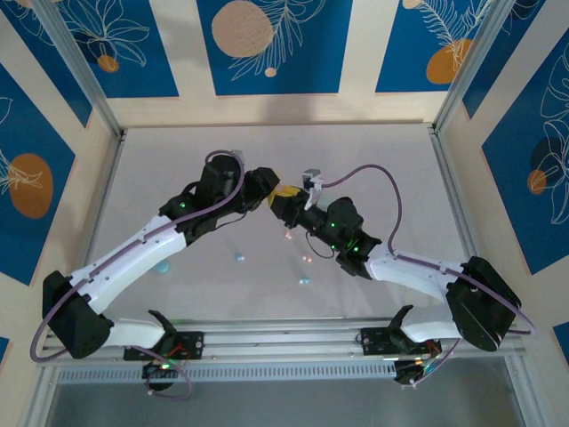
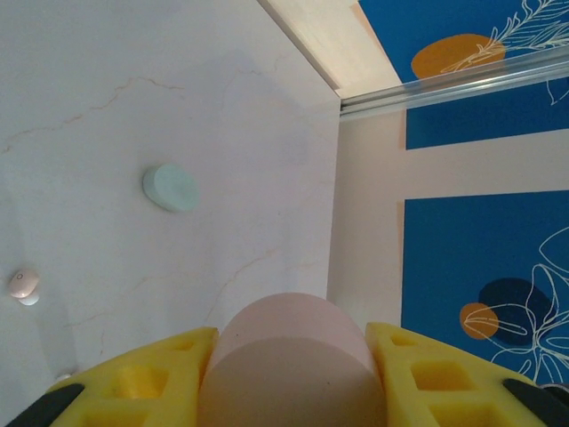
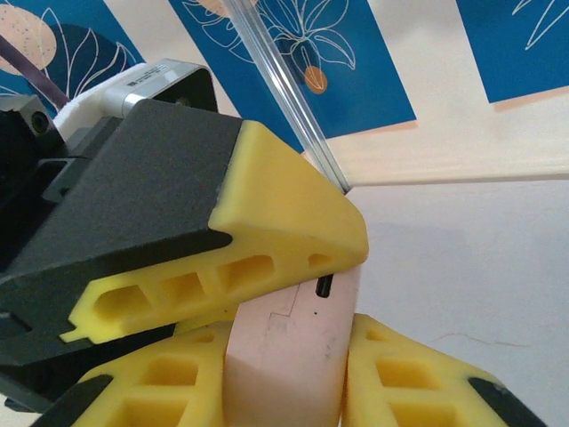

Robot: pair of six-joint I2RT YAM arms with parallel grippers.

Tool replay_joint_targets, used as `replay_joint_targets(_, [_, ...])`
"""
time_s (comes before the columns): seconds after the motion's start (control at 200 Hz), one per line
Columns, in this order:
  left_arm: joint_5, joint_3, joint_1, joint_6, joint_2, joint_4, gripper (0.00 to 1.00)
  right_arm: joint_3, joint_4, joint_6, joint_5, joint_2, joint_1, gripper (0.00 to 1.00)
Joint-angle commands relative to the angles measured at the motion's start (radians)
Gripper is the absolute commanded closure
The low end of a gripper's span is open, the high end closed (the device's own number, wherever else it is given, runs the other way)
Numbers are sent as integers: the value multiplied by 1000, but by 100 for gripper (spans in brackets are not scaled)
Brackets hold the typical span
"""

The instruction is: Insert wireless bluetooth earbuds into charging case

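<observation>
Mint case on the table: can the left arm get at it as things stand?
Probably not yet. The left hand is shut on the pink case, which the right hand also grips. The mint case itself lies unobstructed on the table.

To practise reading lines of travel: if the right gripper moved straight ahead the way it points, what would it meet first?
Probably the left gripper: one of its yellow fingers crosses the pink case right ahead of the right gripper, though depth is unclear.

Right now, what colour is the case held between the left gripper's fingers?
Pale pink; the case shows best in the left wrist view.
</observation>
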Motion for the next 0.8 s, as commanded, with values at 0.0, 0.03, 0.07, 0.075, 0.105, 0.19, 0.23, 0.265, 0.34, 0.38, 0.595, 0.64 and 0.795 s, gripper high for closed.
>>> replay_joint_targets(0.0, [22, -24, 2, -18, -17, 59, 69, 41, -44, 30, -40, -28, -20, 80])
replay_joint_targets(0.03, [21, -32, 1, -9, -17, 76, 60, 48, -71, 42, -64, -37, -30, 81])
replay_joint_targets(0.07, [25, -38, 1, 18, -19, 97, 51, 57, -115, 63, -95, -54, -45, 81])
replay_joint_targets(0.075, [26, -39, 1, 23, -19, 99, 51, 59, -122, 66, -101, -55, -47, 81])
replay_joint_targets(0.105, [27, -40, 1, 60, -20, 114, 46, 68, -161, 84, -131, -67, -61, 81])
replay_joint_targets(0.19, [7, -35, 1, 202, -33, 115, 35, 101, -277, 149, -236, -96, -116, 81])
replay_joint_targets(0.23, [-15, -44, 2, 284, -48, 125, 31, 116, -326, 186, -308, -106, -151, 81])
replay_joint_targets(0.265, [-31, -63, 1, 381, -64, 151, 29, 127, -361, 222, -376, -111, -184, 81])
replay_joint_targets(0.34, [-39, -133, 2, 617, -112, 258, 27, 165, -440, 297, -542, -112, -257, 81])
replay_joint_targets(0.38, [-10, -183, 3, 774, -142, 334, 26, 187, -473, 334, -637, -106, -300, 81])
replay_joint_targets(0.595, [169, -299, 9, 1499, -267, 316, 24, 348, -678, 452, -1085, -11, -465, 80])
replay_joint_targets(0.64, [219, -309, 15, 1594, -277, 294, 24, 387, -705, 457, -1171, 21, -477, 81])
replay_joint_targets(0.795, [388, -268, 57, 1705, -259, 228, 24, 477, -733, 452, -1355, 96, -464, 80])
